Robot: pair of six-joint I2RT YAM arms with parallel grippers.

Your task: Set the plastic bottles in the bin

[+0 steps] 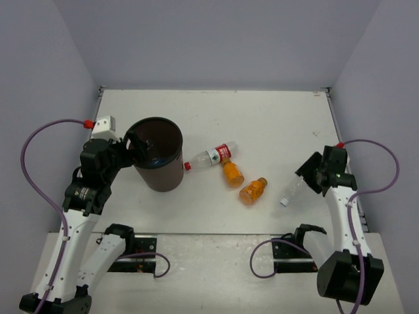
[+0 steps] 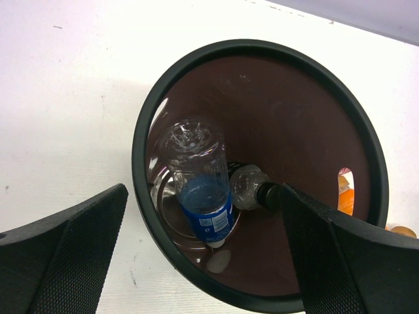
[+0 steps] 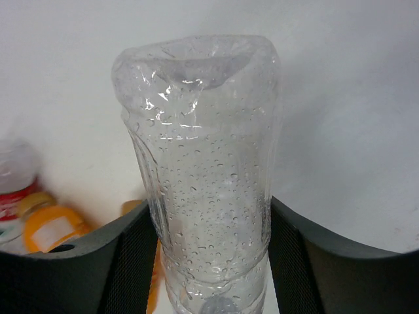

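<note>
The dark brown bin (image 1: pixel 157 157) stands left of centre. In the left wrist view the bin (image 2: pixel 366 144) holds a blue-labelled bottle (image 2: pixel 204 193) and a clear black-capped bottle (image 2: pixel 249 188). My left gripper (image 1: pixel 128 148) is open and empty above the bin's left rim; in its own view the left gripper (image 2: pixel 203 261) has one finger outside the rim and one over the inside. My right gripper (image 1: pixel 308 173) is shut on the plain clear bottle (image 1: pixel 292 190), also seen in the right wrist view (image 3: pixel 203 163). A red-labelled bottle (image 1: pixel 213 157) and two orange bottles (image 1: pixel 232 173) (image 1: pixel 253 190) lie on the table.
The white table (image 1: pixel 262 118) is walled at the back and both sides. The three loose bottles lie between the bin and my right gripper. An orange bottle (image 3: pixel 52 229) and the red-labelled one (image 3: pixel 13 186) show low left in the right wrist view.
</note>
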